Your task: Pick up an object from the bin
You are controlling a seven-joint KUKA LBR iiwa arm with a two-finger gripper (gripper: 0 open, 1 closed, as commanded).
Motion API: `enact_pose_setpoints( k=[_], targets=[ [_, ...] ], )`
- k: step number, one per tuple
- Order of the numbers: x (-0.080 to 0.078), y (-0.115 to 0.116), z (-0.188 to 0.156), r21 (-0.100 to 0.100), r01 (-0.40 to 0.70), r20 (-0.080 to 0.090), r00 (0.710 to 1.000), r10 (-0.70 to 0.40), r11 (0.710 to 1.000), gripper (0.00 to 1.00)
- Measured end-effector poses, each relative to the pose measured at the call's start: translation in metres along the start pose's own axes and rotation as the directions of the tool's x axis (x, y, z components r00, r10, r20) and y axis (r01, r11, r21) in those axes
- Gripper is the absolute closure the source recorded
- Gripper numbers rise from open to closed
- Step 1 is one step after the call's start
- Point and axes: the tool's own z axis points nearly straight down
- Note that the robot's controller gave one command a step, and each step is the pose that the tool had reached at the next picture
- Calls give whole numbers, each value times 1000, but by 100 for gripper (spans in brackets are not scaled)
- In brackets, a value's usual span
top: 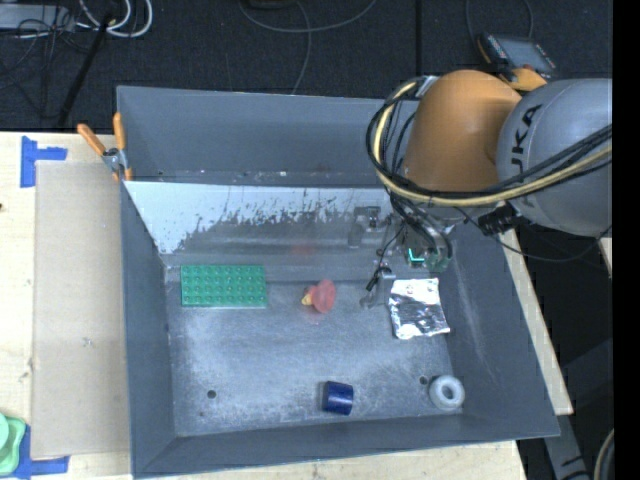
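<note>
The pincer [398,266] hangs low over the floor of the bin [250,138], near its right wall and towards the back. The arm's orange cover [455,133] and looped cables [385,163] hide most of it from above. Only a dark tangle of parts with a small green light shows beneath, so whether the pincer is wide or narrow cannot be told. Nothing can be made out in its grip.

Nearest to it is a crumpled silver wrapper [418,308], just in front of it by the right wall; whether the two touch is unclear. A small pink lump [322,296] lies mid-floor, its shape hard to read. A green studded plate [224,287] lies flat towards the left wall. A blue cap [337,397] and a white ring [446,392] sit well apart along the front edge, the ring near the front right corner.
</note>
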Motion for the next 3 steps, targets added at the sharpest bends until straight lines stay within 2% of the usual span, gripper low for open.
enact_pose_setpoints(
  k=[1, 2, 3],
  targets=[
    [8, -78, 63, 2, 261, 1, 965, -261, 965, 0],
    [63, -60, 110, -1, 380, 0, 925, -380, 925, 0],
    [14, -156, 95, -2, 536, 11, 844, -536, 844, 0]
  ],
)
